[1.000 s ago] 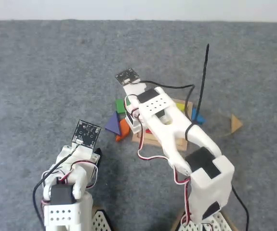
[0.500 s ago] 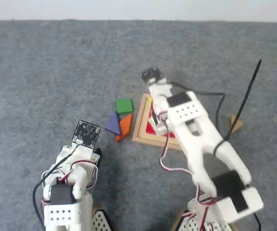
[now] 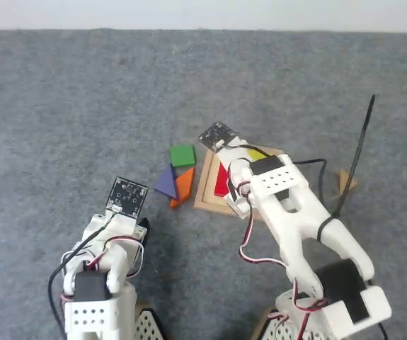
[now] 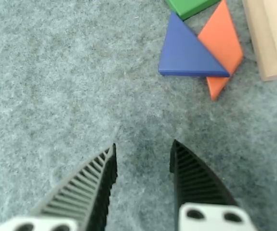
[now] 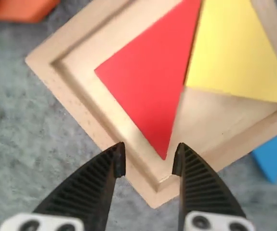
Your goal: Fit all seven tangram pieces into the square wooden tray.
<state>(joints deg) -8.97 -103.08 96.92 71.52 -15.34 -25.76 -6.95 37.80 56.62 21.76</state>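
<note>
Your right hand (image 5: 149,156) hung open and empty over a corner of the square wooden tray (image 5: 71,72); your left hand (image 4: 143,154) was open too. Two pieces were in: the red triangle (image 5: 152,82) and the yellow triangle (image 5: 230,53). The green square (image 3: 182,156), dark blue triangle (image 4: 186,53), orange piece (image 4: 222,43) and light blue piece (image 5: 273,154) lay outside on the carpet (image 3: 83,92).

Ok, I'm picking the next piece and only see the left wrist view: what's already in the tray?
Observer: A red triangle and a yellow triangle lie in the tray, edges touching.
Operator: Where's the right gripper?
Observer: The right gripper hangs open over the tray's corner, at the red triangle's tip.
Operator: Any pieces past the tray?
Observer: A light blue piece lies on the carpet just outside the tray's rim.
</note>
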